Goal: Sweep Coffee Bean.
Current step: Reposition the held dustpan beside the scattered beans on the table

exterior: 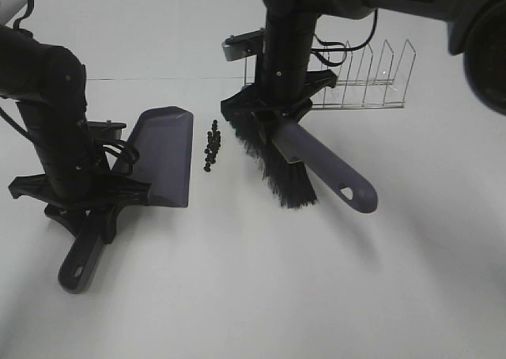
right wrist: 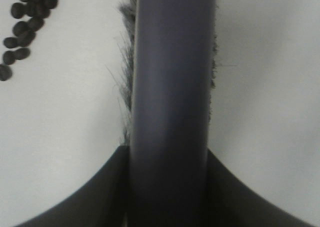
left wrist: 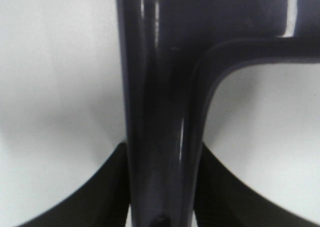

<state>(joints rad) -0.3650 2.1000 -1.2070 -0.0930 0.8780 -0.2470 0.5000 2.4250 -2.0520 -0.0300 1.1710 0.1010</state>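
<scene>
A loose cluster of coffee beans (exterior: 212, 146) lies on the white table between the dustpan (exterior: 164, 155) and the brush (exterior: 273, 160). The beans also show in the right wrist view (right wrist: 27, 22). My left gripper (exterior: 93, 203) is shut on the dustpan's handle (left wrist: 160, 137), with the pan's open edge facing the beans. My right gripper (exterior: 278, 115) is shut on the brush handle (right wrist: 170, 102), with the black bristles on the table just right of the beans.
A clear wire rack (exterior: 360, 78) stands at the back right behind the brush. The table's far edge runs behind the dustpan.
</scene>
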